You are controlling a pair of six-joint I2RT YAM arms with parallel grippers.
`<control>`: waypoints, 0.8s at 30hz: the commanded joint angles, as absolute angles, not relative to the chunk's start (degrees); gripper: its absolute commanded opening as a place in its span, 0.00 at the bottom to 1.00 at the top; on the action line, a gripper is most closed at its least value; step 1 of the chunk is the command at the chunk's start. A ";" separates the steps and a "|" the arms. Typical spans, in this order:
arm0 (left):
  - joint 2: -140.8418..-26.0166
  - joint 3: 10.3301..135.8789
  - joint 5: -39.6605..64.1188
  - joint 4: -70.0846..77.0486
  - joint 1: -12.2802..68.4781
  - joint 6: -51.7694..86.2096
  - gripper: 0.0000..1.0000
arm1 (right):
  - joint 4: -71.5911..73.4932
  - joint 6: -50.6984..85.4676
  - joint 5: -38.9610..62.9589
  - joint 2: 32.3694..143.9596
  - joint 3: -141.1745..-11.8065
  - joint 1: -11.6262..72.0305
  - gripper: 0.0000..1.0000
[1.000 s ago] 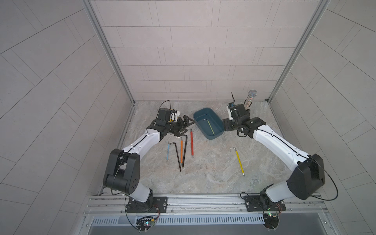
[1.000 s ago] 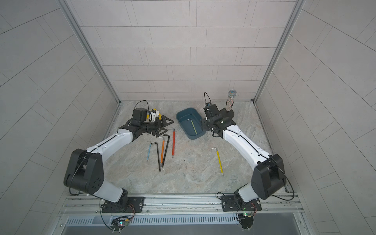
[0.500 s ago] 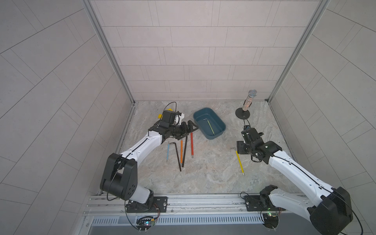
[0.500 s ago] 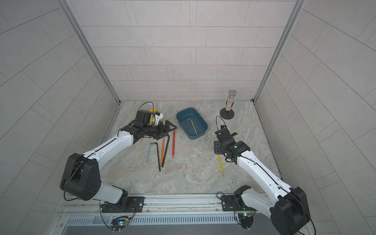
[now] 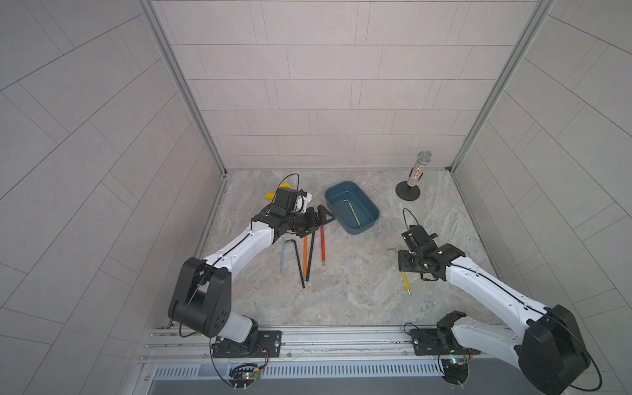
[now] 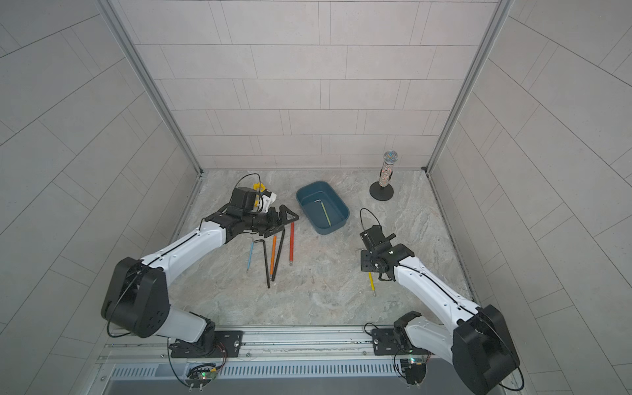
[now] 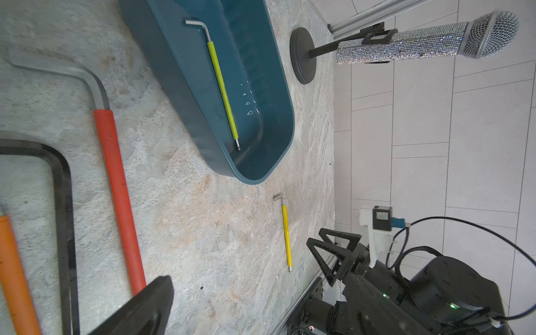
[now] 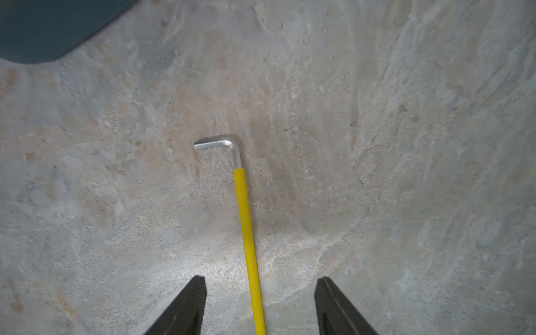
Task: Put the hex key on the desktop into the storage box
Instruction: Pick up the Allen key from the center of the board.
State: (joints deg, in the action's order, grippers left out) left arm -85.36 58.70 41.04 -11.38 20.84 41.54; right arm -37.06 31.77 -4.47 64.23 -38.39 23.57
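The teal-blue storage box (image 5: 338, 208) (image 6: 312, 209) sits at the back of the desktop (image 5: 359, 290) with a yellow-green hex key (image 5: 353, 214) (image 7: 222, 90) lying inside. A yellow hex key (image 5: 406, 279) (image 8: 246, 217) lies flat on the desktop at the right. My right gripper (image 5: 405, 261) (image 8: 260, 290) hangs open just above it, one finger on each side of the yellow shaft without touching. My left gripper (image 5: 316, 222) (image 6: 282, 222) is open over the bent ends of several red (image 7: 116, 188), orange, black and blue hex keys. Both of its fingers (image 7: 145, 307) show in the left wrist view.
A glittery microphone on a round black stand (image 5: 418, 174) (image 7: 406, 43) occupies the back right corner. Yellow plastic pieces (image 5: 285, 187) lie behind the left wrist. Grey tiled walls close three sides, and a metal rail (image 5: 342, 337) runs along the front.
My right arm swung from over the storage box towards the front and came down over the yellow hex key. My left gripper edged right, over the ends of the key cluster.
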 commanded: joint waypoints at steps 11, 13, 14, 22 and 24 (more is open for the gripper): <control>-83.77 57.84 41.23 -10.90 21.71 41.21 1.00 | -30.66 32.92 -1.63 76.66 -37.18 23.40 0.55; -83.79 57.86 41.33 -10.85 21.73 41.20 1.00 | -30.28 32.72 -2.01 77.68 -37.26 23.47 0.53; -83.82 57.79 41.31 -10.81 21.75 41.22 1.00 | -30.19 32.61 -1.98 78.03 -37.43 23.47 0.52; -83.70 57.64 41.48 -10.48 21.80 41.22 1.00 | -31.07 33.27 -3.16 78.51 -37.44 23.47 0.53; -83.65 57.48 41.24 -10.46 21.81 41.22 1.00 | -32.25 33.72 -4.11 79.13 -38.01 23.42 0.53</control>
